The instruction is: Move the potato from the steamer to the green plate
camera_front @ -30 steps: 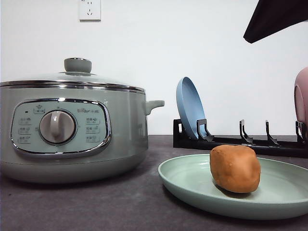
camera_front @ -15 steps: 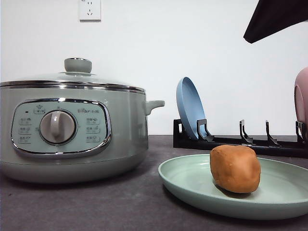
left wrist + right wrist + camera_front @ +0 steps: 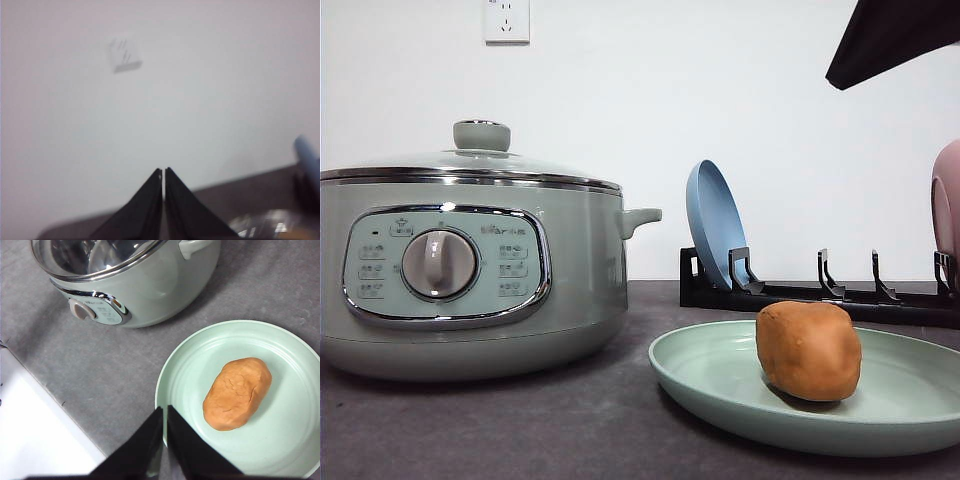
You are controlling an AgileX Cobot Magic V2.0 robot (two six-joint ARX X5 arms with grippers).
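Note:
The orange-brown potato (image 3: pixel 808 350) (image 3: pixel 237 393) lies on the pale green plate (image 3: pixel 720 385) (image 3: pixel 190 370), right of the steamer (image 3: pixel 470 270) (image 3: pixel 150 285). The steamer stands with its glass lid on. My right gripper (image 3: pixel 164 410) is shut and empty, high above the plate's near rim, well clear of the potato. My left gripper (image 3: pixel 163 171) is shut too, holding nothing, raised and facing the white wall.
A black dish rack (image 3: pixel 820 290) stands behind the plate with a blue plate (image 3: pixel 715 225) upright in it and a pink plate (image 3: pixel 947 200) at the right edge. A dark arm part (image 3: pixel 890 35) hangs at the upper right. A wall socket (image 3: pixel 507 20) sits above the steamer.

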